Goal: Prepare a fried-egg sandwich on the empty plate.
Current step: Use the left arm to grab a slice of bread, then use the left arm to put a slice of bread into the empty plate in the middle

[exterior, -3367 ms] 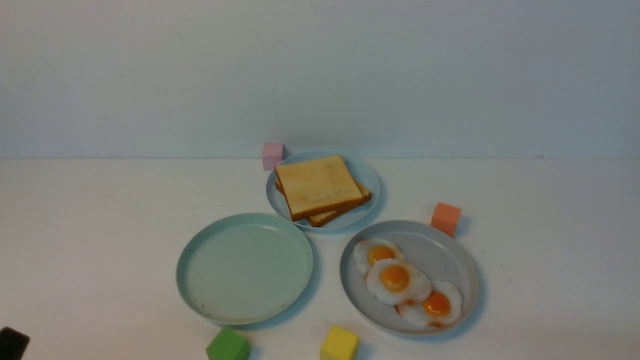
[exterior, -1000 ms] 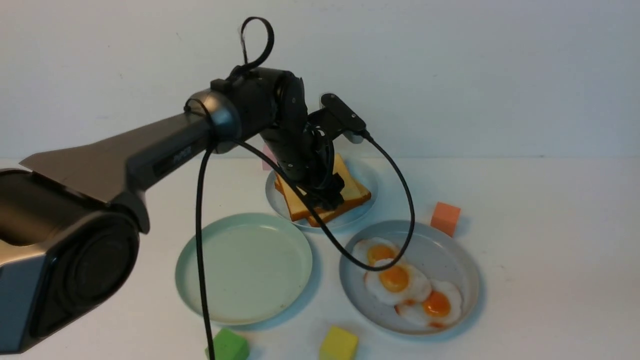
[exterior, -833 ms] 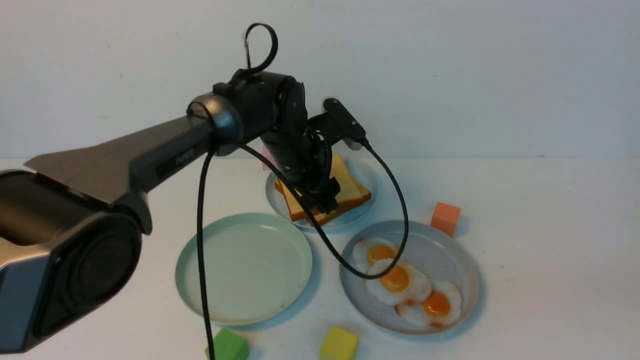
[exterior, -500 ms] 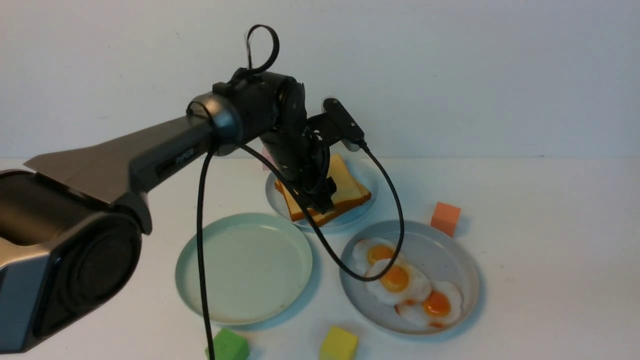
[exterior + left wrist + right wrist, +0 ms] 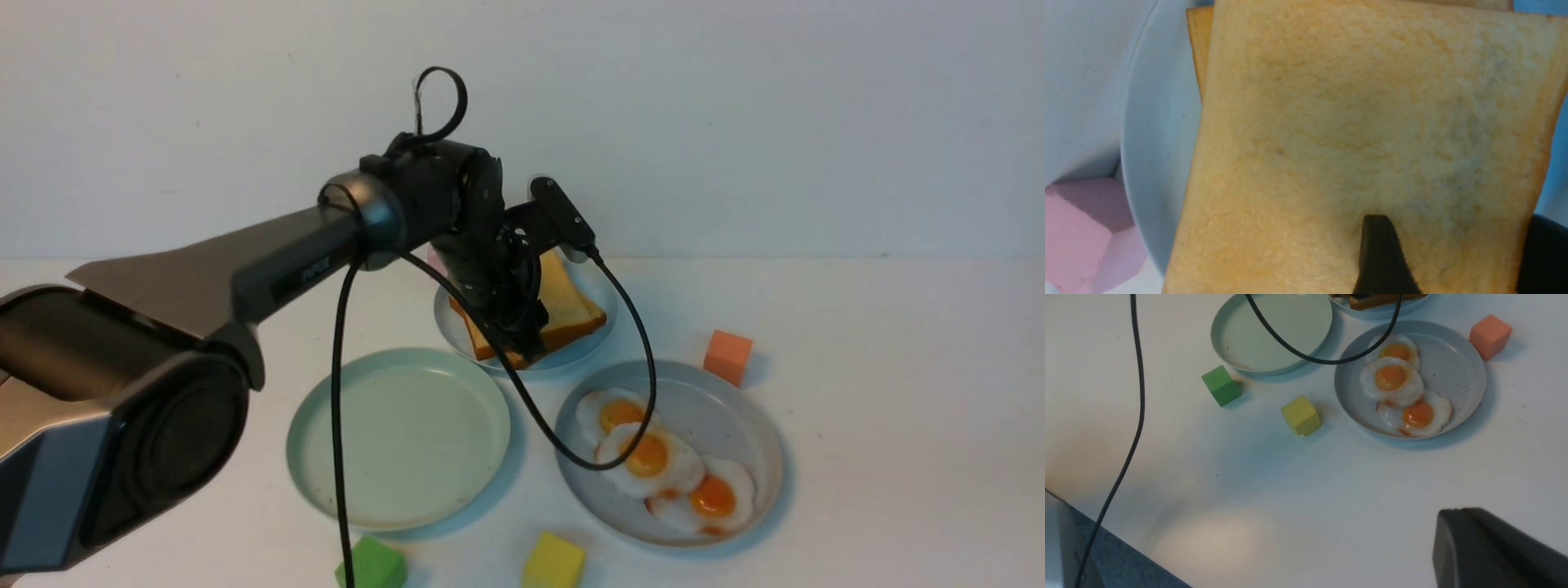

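Observation:
Two toast slices (image 5: 571,304) lie stacked on the light blue plate (image 5: 588,346). My left gripper (image 5: 529,343) is down on their near edge. In the left wrist view the top slice (image 5: 1351,122) fills the frame. One finger (image 5: 1380,257) rests on its face and the other stands just past its edge, so the left gripper (image 5: 1457,261) is open astride that edge. The lower slice (image 5: 1197,49) peeks out. The mint-green plate (image 5: 400,441) is bare. Three fried eggs (image 5: 645,453) lie on the grey speckled plate (image 5: 735,408). My right gripper (image 5: 1468,514) is shut, high over bare table.
A pink block (image 5: 1081,228) sits beside the light blue plate. An orange block (image 5: 727,357) sits behind the grey plate. A green block (image 5: 371,565) and a yellow block (image 5: 553,562) sit at the front. The left arm's cable (image 5: 571,441) hangs over the eggs.
My left arm came in from the lower left and reached over the toast plate. In the last second its gripper sank and shifted slightly left onto the toast's near edge.

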`<state>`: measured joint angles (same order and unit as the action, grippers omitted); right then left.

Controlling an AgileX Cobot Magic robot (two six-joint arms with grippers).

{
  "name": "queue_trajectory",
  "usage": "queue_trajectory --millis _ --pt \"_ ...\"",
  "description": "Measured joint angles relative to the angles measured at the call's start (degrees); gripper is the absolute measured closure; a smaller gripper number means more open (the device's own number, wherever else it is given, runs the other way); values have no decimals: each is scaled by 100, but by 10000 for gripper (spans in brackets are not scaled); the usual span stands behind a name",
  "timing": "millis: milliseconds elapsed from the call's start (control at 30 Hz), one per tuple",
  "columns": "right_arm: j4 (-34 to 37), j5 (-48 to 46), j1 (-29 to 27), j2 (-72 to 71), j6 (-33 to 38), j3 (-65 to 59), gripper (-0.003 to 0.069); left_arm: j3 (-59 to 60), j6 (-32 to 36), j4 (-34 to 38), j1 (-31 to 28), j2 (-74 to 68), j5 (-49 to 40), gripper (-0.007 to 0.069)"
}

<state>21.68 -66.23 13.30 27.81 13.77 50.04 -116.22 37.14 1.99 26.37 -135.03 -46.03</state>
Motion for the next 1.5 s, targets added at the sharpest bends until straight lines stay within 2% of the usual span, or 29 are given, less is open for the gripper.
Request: queue_trajectory --millis 67,167,267,367,400,467,833,1067,1133,1233,1333,1500 --pt "0 0 0 0 0 0 627 -15 0 -18 0 -16 0 228" --pt "0 0 0 0 0 0 627 -30 0 -22 0 -35 -40 291" --pt "0 0 0 0 0 0 627 -42 0 3 8 -35 -119 401" --pt "0 0 0 0 0 0 625 -61 0 14 34 -35 -215 560" --pt "0 0 0 0 0 0 624 -61 -19 29 38 -28 -222 596" --pt "0 0 0 0 0 0 623 -61 -63 44 38 -7 -234 618" --pt "0 0 0 0 0 0 613 -22 -323 143 38 945 -533 618" --pt "0 34 0 0 0 0 604 226 -1085 176 38 2008 -1610 618" --pt "0 39 0 0 5 0 602 763 -1361 172 38 2419 -1768 618" --pt "0 39 0 0 5 0 599 1845 -1812 134 38 2955 -1514 618" --pt "0 39 6 0 5 0 596 3079 -2080 107 38 3544 -953 618" --pt "0 165 30 0 5 0 590 4585 -2120 107 38 4061 103 618"
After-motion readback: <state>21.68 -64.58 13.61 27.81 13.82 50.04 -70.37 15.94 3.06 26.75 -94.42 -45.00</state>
